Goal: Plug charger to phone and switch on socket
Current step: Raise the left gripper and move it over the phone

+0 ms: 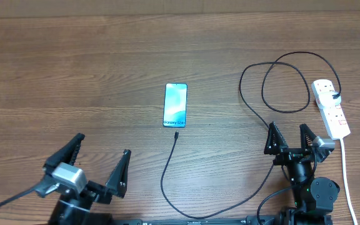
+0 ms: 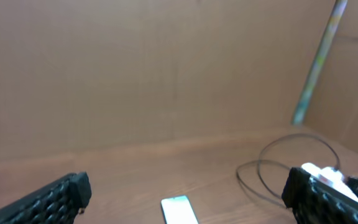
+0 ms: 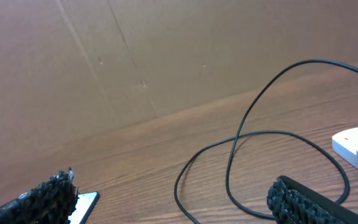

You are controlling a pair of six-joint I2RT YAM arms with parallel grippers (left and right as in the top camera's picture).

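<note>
The phone (image 1: 175, 104) lies screen up mid-table, its screen glowing blue-white; it also shows in the left wrist view (image 2: 179, 210) and at the edge of the right wrist view (image 3: 86, 202). The charger's black cable (image 1: 167, 178) loops from the socket (image 1: 330, 107) at the right, and its connector tip (image 1: 176, 134) lies just below the phone, apart from it. A white plug sits in the socket. My left gripper (image 1: 102, 156) is open and empty at the front left. My right gripper (image 1: 287, 133) is open and empty, beside the socket.
The cable's big loops (image 1: 274, 81) lie left of the socket and show in the right wrist view (image 3: 241, 155). The socket's white cord (image 1: 347, 178) runs toward the front edge. A brown cardboard wall (image 3: 166, 56) stands behind the wooden table (image 1: 74, 75).
</note>
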